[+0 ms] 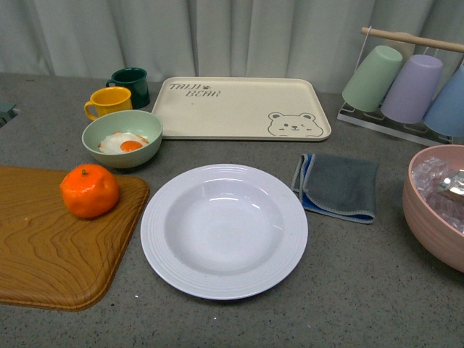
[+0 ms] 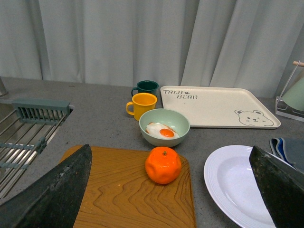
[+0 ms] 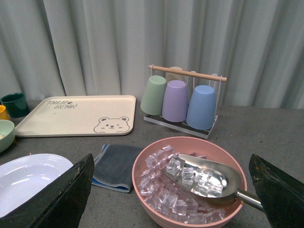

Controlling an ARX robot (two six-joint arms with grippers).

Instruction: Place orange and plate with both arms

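1. The orange is sitting on the wooden board, at 9 o'clock from the plate and near its rim without touching it.
2. I am holding the left gripper with its fingers spread wide. The orange is lying at its 12 o'clock, so I am judging that arm the nearer.
3. The right gripper is likewise gaping, facing the pink ice bowl. The plate is lying bare on the grey counter.

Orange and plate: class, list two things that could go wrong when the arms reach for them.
The orange is round and loose on the wooden board; a poor pinch could send it rolling off. The plate lies flat; a grip on its rim may slip, shoving it into the grey cloth.
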